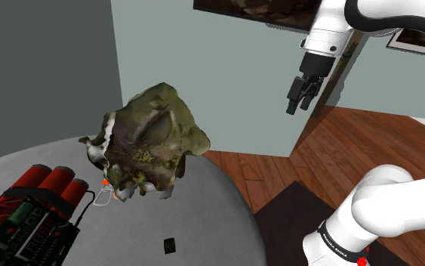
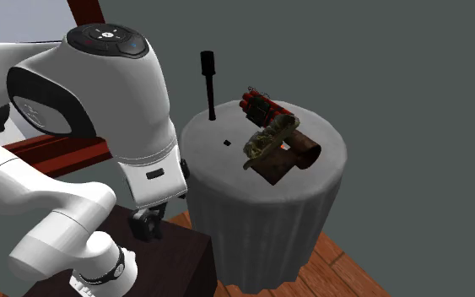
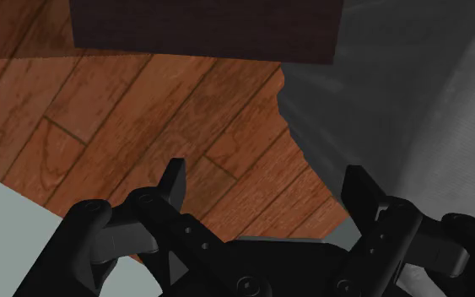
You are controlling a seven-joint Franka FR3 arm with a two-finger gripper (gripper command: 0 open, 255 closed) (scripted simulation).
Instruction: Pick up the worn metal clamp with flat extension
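The clamp (image 1: pixel 154 140) (image 2: pixel 271 142) is a worn brown thing with a curved, tube-like part and a flat plate. It rests on the round counter (image 1: pixel 203 219) (image 2: pixel 328 160), which is draped in grey cloth. In the second exterior view a lumpy thing mottled green and brown lies against it (whether the two are one thing I cannot tell). Just beside the clamp sits a bundle of red sticks (image 1: pixel 48 185) (image 2: pixel 256 103) strapped to a dark circuit board. A small black bit (image 1: pixel 170 245) (image 2: pixel 227 142) lies apart on the cloth. Near the counter's edge a black rod (image 2: pixel 208 84) with a thicker top stands upright.

The jaws are well apart from the clamp and off the counter altogether. In the wrist view they hang over the wooden floor (image 3: pixel 143 110) beside the cloth's hem, and the two black fingers (image 3: pixel 174 181) stand wide apart with nothing between them. The white arm (image 1: pixel 384 204) (image 2: pixel 100 93) rises from its dark stand (image 2: pixel 168 261).
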